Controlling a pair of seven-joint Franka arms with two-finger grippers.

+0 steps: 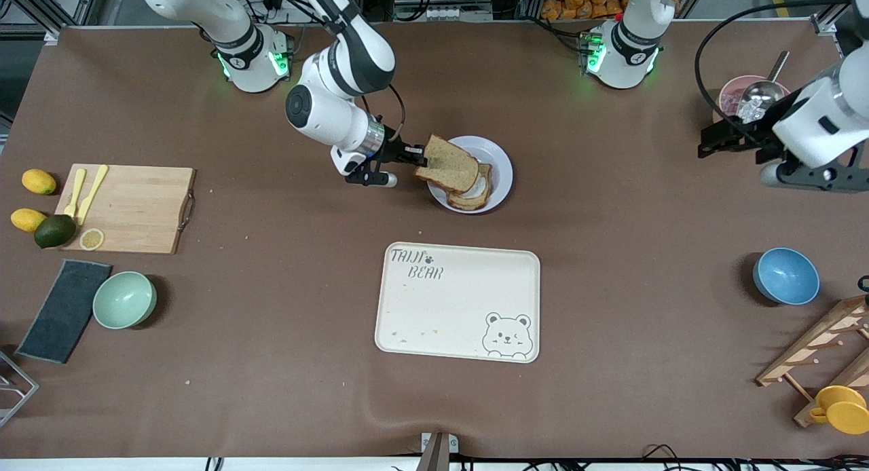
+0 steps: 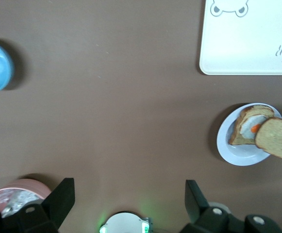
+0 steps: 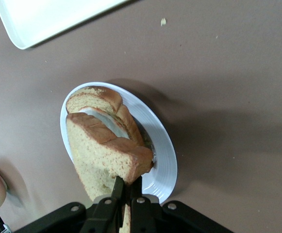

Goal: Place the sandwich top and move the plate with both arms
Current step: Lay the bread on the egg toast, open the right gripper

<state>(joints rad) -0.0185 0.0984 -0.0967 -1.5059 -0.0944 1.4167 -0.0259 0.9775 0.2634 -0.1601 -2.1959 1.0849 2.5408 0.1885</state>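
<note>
The sandwich top (image 1: 448,164), a plain brown bread slice, hangs tilted over the lavender-white plate (image 1: 501,164). My right gripper (image 1: 419,160) is shut on its edge, over the plate's rim toward the right arm's end. The right wrist view shows the gripper (image 3: 124,183) pinching the slice (image 3: 102,150) above the plate (image 3: 164,162). A slice topped with fried egg (image 1: 477,189) lies on the plate, partly under the held slice. My left gripper (image 1: 709,138) is open and empty, over the table beside a pink bowl; its gripper (image 2: 128,194) is seen far from the plate (image 2: 238,154).
A cream bear-print tray (image 1: 458,301) lies nearer the front camera than the plate. A pink bowl with a metal ladle (image 1: 750,94) and a blue bowl (image 1: 786,275) sit at the left arm's end. A cutting board (image 1: 129,206) and mint bowl (image 1: 124,299) sit at the right arm's end.
</note>
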